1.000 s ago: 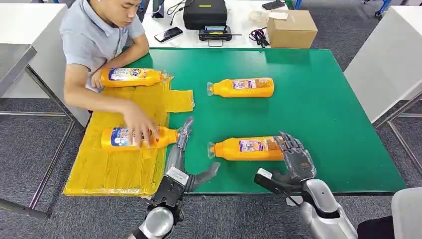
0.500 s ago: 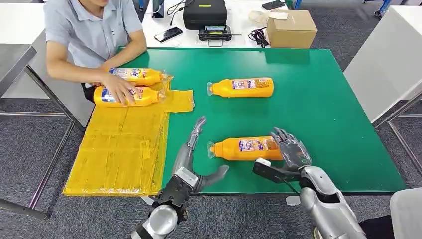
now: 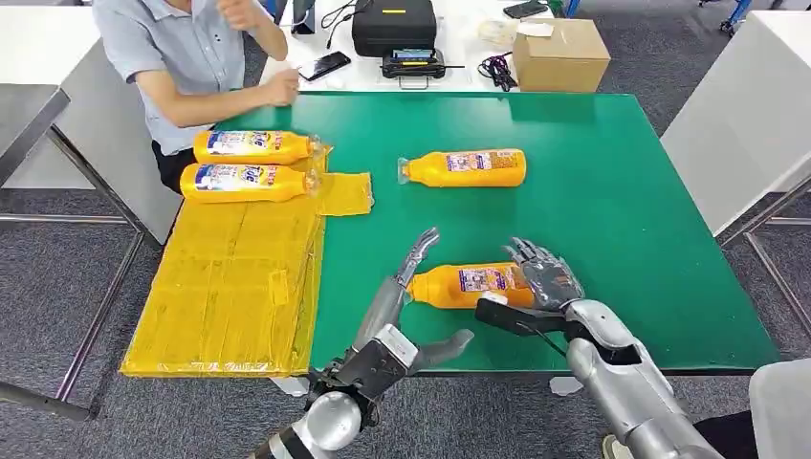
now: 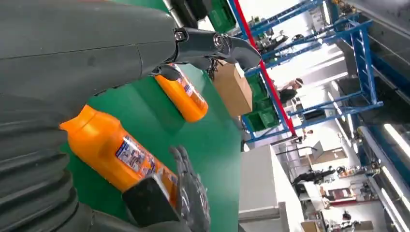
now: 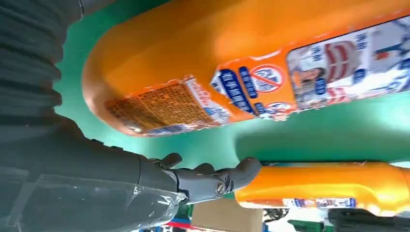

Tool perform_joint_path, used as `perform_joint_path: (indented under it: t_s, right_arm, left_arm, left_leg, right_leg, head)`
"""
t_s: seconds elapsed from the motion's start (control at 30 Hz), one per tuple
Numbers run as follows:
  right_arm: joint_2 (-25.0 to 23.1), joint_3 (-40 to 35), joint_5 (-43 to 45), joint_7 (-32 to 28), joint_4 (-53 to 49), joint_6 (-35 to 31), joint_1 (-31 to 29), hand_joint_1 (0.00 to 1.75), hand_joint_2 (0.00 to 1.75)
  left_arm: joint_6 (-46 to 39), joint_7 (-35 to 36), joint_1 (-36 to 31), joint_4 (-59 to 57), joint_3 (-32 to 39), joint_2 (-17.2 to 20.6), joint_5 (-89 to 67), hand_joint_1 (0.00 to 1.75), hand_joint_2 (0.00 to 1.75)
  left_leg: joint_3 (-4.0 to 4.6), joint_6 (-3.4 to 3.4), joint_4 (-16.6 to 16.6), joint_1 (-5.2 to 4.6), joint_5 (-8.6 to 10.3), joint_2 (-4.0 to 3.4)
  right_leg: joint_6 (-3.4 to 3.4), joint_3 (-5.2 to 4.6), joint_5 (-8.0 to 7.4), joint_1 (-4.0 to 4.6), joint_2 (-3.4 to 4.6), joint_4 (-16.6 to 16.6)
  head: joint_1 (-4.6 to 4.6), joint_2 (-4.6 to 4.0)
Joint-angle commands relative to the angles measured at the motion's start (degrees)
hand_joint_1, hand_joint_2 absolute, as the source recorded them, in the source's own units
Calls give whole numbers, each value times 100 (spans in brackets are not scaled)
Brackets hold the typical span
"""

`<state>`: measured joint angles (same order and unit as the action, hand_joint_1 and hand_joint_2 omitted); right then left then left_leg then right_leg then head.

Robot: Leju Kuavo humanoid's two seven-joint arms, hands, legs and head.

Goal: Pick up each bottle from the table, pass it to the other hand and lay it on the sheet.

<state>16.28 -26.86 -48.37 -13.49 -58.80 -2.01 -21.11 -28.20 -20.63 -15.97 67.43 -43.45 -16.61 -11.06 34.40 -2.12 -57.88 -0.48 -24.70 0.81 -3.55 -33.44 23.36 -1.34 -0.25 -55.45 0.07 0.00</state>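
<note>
An orange bottle (image 3: 464, 285) lies on the green table (image 3: 622, 191) near the front edge, cap toward my left. My right hand (image 3: 540, 277) has its fingers over the bottle's base end. Its thumb (image 3: 507, 316) stretches along the near side, apart from the bottle in the right wrist view (image 5: 212, 181). My left hand (image 3: 402, 311) is open, its fingertips high above the bottle's neck end. A second orange bottle (image 3: 464, 167) lies farther back on the table. Two more bottles (image 3: 251, 146) (image 3: 247, 182) lie side by side at the far end of the yellow sheet (image 3: 230, 287).
A person (image 3: 182, 57) sits at the table's far left corner, hands off the bottles. Behind the green table stand a cardboard box (image 3: 559, 53), a black case (image 3: 394, 24) and a phone (image 3: 323, 65). White tables flank both sides.
The person slid the second bottle up beside the first on the sheet and drew both hands back. My left hand swung right, high above the near bottle's neck end. My right hand settled over its base.
</note>
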Motion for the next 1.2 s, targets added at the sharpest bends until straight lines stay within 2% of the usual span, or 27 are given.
perform_joint_path:
  t_s: [0.03, 0.3, 0.5, 0.57, 0.6, 0.77, 0.8, 0.83, 0.97, 1.1, 1.2]
  right_arm:
    - [70, -503, 306, 158, 1043, 309, -532, 0, 175]
    - [86, -522, 323, 169, 1063, 338, -541, 0, 175]
    - [231, -670, 429, 255, 1362, 559, -670, 0, 175]
    - [283, -764, 544, 324, 1529, 853, -764, 0, 175]
    - [368, -811, 581, 298, 1566, 953, -817, 7, 175]
    - [416, -810, 606, 266, 1576, 978, -835, 7, 175]
    - [416, -810, 606, 266, 1576, 978, -835, 148, 175]
    - [466, -909, 690, 269, 1601, 1151, -879, 175, 175]
    - [600, -911, 1029, -13, 1542, 1229, -899, 175, 175]
    - [436, -580, 1777, -466, 1464, 1212, -636, 175, 175]
    - [453, -545, 1942, -614, 1539, 1199, -615, 175, 175]
  left_arm:
    - [89, 65, -325, -490, -328, 78, 43, 0, 175]
    - [111, 78, -330, -486, -335, 80, 57, 0, 175]
    - [232, 108, -389, -513, -441, 49, 100, 0, 175]
    - [238, 122, -413, -546, -471, 36, 136, 0, 175]
    - [257, 121, -433, -582, -497, 27, 141, 0, 175]
    - [258, 119, -439, -594, -497, 19, 148, 0, 175]
    - [258, 119, -439, -594, -497, 19, 148, 0, 175]
    - [262, 88, -455, -613, -499, 13, 188, 0, 175]
    - [270, 30, -513, -669, -539, -32, 254, 0, 175]
    - [250, -58, -527, -706, -564, -22, 339, 0, 175]
    - [208, -142, -566, -729, -562, -34, 376, 0, 175]
  left_leg:
    - [-18, 10, 3, 4, -4, -8]
    - [-13, 9, 2, 3, -3, -6]
    - [-24, 14, -2, 8, -9, -9]
    - [-21, 12, -1, 8, -6, -5]
    - [-26, 14, -2, 10, -8, -7]
    - [-29, 14, -1, 9, -7, -4]
    - [-23, 10, 0, 5, -3, -1]
    - [-28, 13, -1, 7, -5, -5]
    - [-30, 14, -6, 8, -8, -4]
    - [-30, 7, 2, 5, -2, 6]
    - [-31, 9, 2, 5, -3, -1]
  right_leg:
    - [12, 18, 2, 5, 5, 5]
    - [11, 12, 2, 3, 4, 3]
    - [18, 23, 5, 9, 5, 3]
    - [16, 22, 4, 9, 0, 5]
    - [18, 26, 5, 11, 2, 5]
    - [17, 30, 5, 11, -2, 6]
    - [11, 25, 2, 6, -3, 6]
    - [15, 30, 3, 8, 1, 6]
    - [17, 31, 5, 10, -2, 2]
    - [9, 32, 1, 6, -6, 9]
    - [10, 33, 2, 6, -2, 9]
  head:
    - [0, 0]
    - [2, 0]
    - [0, 0]
    - [0, 0]
    - [0, 0]
    - [2, 0]
    - [2, 0]
    - [0, 0]
    - [0, 0]
    - [0, 0]
    - [0, 0]
